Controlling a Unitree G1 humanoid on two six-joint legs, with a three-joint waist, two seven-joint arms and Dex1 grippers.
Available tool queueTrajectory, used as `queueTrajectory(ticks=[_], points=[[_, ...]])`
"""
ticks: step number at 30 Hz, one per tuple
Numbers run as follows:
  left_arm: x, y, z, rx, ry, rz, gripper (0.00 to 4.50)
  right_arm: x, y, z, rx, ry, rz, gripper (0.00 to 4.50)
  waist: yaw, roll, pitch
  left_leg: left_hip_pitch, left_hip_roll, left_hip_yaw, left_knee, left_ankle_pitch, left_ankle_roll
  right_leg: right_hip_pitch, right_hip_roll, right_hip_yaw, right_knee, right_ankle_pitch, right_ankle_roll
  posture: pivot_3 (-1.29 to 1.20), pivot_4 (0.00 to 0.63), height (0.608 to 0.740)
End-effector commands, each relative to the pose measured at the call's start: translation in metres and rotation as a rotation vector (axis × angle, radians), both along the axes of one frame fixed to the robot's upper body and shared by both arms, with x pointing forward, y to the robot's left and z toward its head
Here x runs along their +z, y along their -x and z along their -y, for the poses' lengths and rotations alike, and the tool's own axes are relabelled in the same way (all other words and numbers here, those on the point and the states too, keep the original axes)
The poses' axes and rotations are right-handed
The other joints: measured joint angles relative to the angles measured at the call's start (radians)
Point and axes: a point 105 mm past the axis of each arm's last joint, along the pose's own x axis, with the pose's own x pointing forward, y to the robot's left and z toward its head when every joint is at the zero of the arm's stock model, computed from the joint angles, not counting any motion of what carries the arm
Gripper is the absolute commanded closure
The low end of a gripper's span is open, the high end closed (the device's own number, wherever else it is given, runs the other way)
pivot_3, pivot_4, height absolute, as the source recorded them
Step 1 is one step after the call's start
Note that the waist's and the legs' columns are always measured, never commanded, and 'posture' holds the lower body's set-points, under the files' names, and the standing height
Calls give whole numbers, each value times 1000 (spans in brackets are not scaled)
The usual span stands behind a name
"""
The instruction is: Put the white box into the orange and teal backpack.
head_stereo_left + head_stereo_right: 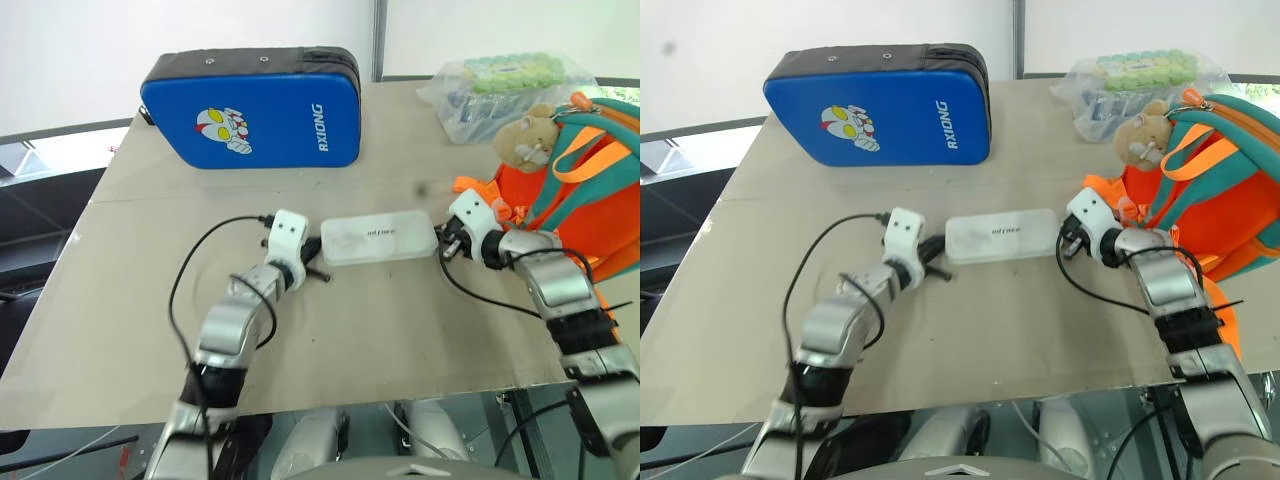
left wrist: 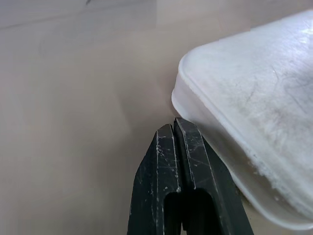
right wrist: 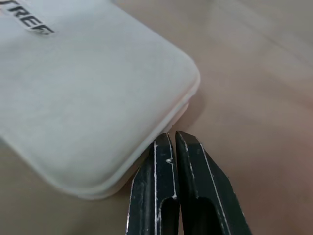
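Between my two pincers, the white box (image 1: 379,241) lies flat on the table (image 1: 400,330), lid up with its small dark lettering showing, long axis running side to side. Left pincer (image 2: 174,128): fingers pressed together, nothing between them, tips right at the box's left end near a rounded corner. Right pincer (image 3: 172,137): likewise pressed together and empty, tips at the box's right end. Judgement: closed fingers at opposite ends suggest a squeeze-and-lift between the two arms, since the box looks too broad for one pincer to span. Whether either tip actually touches the plastic I cannot tell; both are at least just beside it. Both forearms reach forward and angle inward toward each other, wrists tipped slightly down to the table. The orange and teal backpack (image 1: 580,190) stands at the right edge of the table, just behind my right wrist, plush animal (image 1: 527,135) at its top; its opening is not visible from here. Box is not yet in the backpack.
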Motion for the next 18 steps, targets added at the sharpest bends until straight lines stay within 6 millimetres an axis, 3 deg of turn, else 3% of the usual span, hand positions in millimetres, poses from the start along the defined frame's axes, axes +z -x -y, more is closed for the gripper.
queueTrajectory(ticks=[1, 6, 9, 10, 13, 17, 18], points=[[1, 32, 10, -90, 31, -50, 4486, 11, 34, -32, 131, -73, -29, 4500, 4, 0, 0, 0, 0, 0, 0, 0, 0, 0, 0, 0, 1, 0, 0, 0, 150, 739], [-5, 52, -9, -73, -6, -92, 4486, -8, 52, -24, 54, -44, -78, 4500, 14, 0, 0, 3, 0, 0, 1, 0, -1, 3, 0, 0, 3, 0, 0, 0, 150, 739], [-6, 55, -32, -45, 13, -119, 3749, -12, 48, -14, 12, -11, -66, 4500, 14, 0, -1, 4, 0, 0, 2, 0, -1, 3, 0, 0, 3, 0, 0, 0, 150, 739], [-4, 55, -45, -24, 23, -121, 3136, -11, 46, -11, 4, -9, -64, 4500, 14, 0, -1, 4, 0, 0, 2, 0, -1, 3, 0, 0, 3, 0, 0, 0, 150, 739], [6, 62, -78, -31, 126, -181, 1905, -10, 42, -3, -5, 3, -59, 4500, 10, 0, -1, 4, 0, 0, 2, 0, -1, 3, 0, 0, 3, 0, 0, 0, 150, 739], [33, 81, -94, -191, 340, -321, 198, -6, 41, 0, 24, 3, -52, 4500, 11, 0, 0, 3, 0, -2, 2, -1, -1, 2, 1, -2, 4, 0, 0, 0, 150, 739], [39, 84, -94, -233, 359, -353, 198, -5, 42, 0, 39, -1, -50, 4500, 14, 0, 0, 3, 0, -1, 2, -1, -1, 2, 1, -2, 3, 0, 0, 0, 150, 739]])
